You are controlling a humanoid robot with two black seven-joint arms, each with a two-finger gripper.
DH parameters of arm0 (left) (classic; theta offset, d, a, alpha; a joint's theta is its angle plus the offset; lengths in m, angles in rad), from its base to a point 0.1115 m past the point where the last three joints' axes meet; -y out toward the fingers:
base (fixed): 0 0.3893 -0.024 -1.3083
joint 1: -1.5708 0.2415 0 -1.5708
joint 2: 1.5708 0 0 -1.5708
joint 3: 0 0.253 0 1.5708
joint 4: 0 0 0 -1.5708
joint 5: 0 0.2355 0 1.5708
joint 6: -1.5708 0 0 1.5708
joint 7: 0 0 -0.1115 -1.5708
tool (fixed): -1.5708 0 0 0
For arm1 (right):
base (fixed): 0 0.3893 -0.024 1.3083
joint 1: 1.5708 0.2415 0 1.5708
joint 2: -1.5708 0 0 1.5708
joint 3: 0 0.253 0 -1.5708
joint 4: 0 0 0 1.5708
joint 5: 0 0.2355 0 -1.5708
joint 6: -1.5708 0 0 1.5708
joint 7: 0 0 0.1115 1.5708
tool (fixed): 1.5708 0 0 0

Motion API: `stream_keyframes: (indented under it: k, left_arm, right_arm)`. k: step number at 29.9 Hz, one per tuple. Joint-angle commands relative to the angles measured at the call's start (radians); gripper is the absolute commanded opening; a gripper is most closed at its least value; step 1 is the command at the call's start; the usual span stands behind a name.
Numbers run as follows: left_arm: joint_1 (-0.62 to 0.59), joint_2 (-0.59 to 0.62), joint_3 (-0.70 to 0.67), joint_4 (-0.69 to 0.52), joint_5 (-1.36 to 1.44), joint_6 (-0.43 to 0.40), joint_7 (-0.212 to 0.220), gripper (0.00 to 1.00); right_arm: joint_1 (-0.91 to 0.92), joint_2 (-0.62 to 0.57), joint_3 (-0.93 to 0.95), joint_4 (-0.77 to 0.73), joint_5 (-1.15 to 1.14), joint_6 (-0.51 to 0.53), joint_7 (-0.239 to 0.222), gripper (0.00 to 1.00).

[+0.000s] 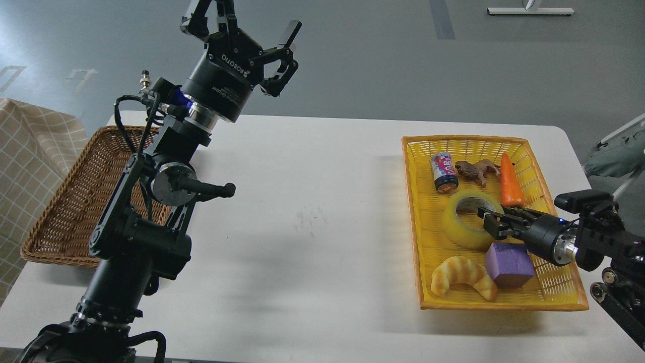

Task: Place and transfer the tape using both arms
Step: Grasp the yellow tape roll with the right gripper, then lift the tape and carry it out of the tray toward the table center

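Note:
The yellow tape roll (461, 229) lies flat in the yellow basket (415, 227) on the right of the table. My right gripper (488, 223) comes in low from the right. Its fingers (496, 216) sit close together across the roll's right wall, one over the grey-white core and one outside. My left gripper (247, 27) is held high above the table's far left. It points up and away, with its fingers spread wide and nothing between them.
The yellow basket also holds a small can (443, 173), a brown toy animal (476, 170), a carrot (510, 181), a purple block (509, 264) and a croissant (461, 276). A brown wicker basket (65, 212) lies at the left, partly behind my left arm.

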Motion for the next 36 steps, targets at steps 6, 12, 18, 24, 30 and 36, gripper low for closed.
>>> stream_keyframes:
  k: [6, 12, 18, 24, 30, 36]
  left_arm:
    - [0.001, 0.0, 0.0, 0.0, 0.0, 0.001, 0.002, 0.98]
    - [0.001, 0.0, 0.0, 0.0, 0.0, 0.002, 0.002, 0.98]
    - [0.001, 0.0, 0.001, 0.0, 0.001, 0.001, 0.002, 0.98]
    - [0.0, 0.0, 0.0, -0.002, 0.001, 0.001, 0.0, 0.98]
    - [0.001, 0.0, 0.0, -0.002, 0.001, 0.002, 0.0, 0.98]
    - [0.0, 0.0, 0.0, -0.002, 0.001, 0.002, 0.002, 0.98]
  right_arm:
    - [-0.001, -0.037, -0.002, 0.006, 0.005, 0.008, 0.039, 0.16]
    - [-0.023, -0.062, 0.0, 0.012, 0.006, 0.008, 0.065, 0.14]
    - [-0.021, -0.096, 0.006, 0.029, 0.046, 0.028, 0.082, 0.13]
    - [0.026, -0.131, 0.012, 0.066, 0.089, 0.029, 0.083, 0.13]
    - [0.135, -0.16, 0.012, 0.118, 0.095, 0.065, 0.083, 0.12]
    - [0.271, -0.154, 0.004, 0.115, 0.095, 0.112, 0.083, 0.12]
